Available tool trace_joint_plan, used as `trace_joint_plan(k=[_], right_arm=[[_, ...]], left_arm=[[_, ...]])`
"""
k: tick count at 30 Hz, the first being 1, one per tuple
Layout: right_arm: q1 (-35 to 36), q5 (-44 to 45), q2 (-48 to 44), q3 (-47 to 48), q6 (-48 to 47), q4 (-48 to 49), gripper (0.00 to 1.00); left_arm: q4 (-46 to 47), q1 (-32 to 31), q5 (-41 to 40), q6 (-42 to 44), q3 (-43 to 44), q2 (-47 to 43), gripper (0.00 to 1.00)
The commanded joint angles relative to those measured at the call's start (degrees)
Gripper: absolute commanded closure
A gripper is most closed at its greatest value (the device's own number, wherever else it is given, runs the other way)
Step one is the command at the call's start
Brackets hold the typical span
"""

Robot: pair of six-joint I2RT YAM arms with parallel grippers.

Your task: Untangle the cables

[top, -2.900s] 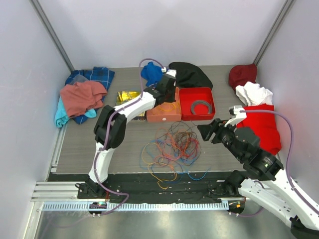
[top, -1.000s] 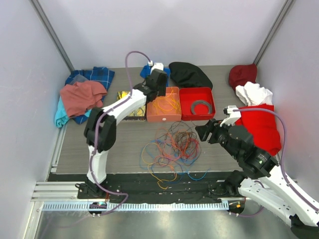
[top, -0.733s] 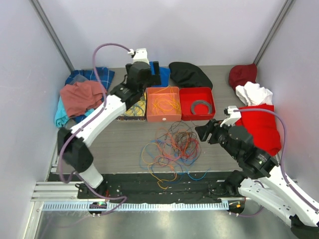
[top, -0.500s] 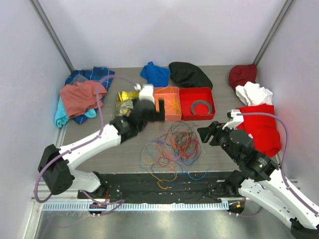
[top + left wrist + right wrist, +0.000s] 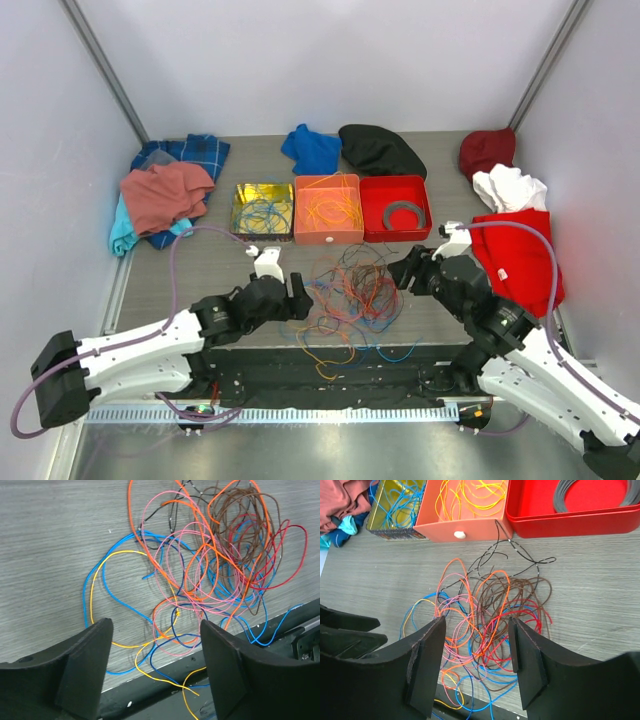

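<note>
Jaws gape wide and empty on left gripper [image 5: 155, 670] and right gripper [image 5: 475, 665]; on the surface [image 5: 200, 270], cables [image 5: 345, 290] heap just before the orange tray [image 5: 325, 238], so pinching one outlying blue loop [image 5: 104, 582] away from that tray seems best.

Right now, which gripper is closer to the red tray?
Right. The right gripper is just in front of the red tray; the left gripper lies beside the cables, at their left edge.

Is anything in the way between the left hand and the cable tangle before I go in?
Nothing visible. The left hand hangs open at the left edge of the cables, with only bare table and a few outlying strands ahead of it.
</note>
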Motion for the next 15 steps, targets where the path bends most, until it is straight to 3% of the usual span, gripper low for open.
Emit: trace_joint_plan(k=[1,3,4,6,15], right_arm=[[-0.2,-2.0,2.0,0.3,1.9,5.0,0.40],[-0.3,-2.5,2.6,0.3,2.3,5.2,0.40],[-0.2,-2.5,2.8,0.5,2.3,5.2,0.40],[-0.2,-2.6,2.7,0.8,2.5,4.9,0.40],[-0.2,-1.5,-0.1,0.9,2.6,3.0,0.40]], left_arm=[[5.1,-0.1,0.8,-3.6,-2.6,1.0,0.32],[9.4,-0.1,2.3,-3.8,-3.6,2.3,0.39],[10.2,-0.1,2.8,-3.9,-3.6,4.4,0.49],[11.6,-0.1,3.3,-4.7,-3.3,6.4,0.55],[16.4,-0.1,2.0,-7.2,-5.4,10.6,0.55]])
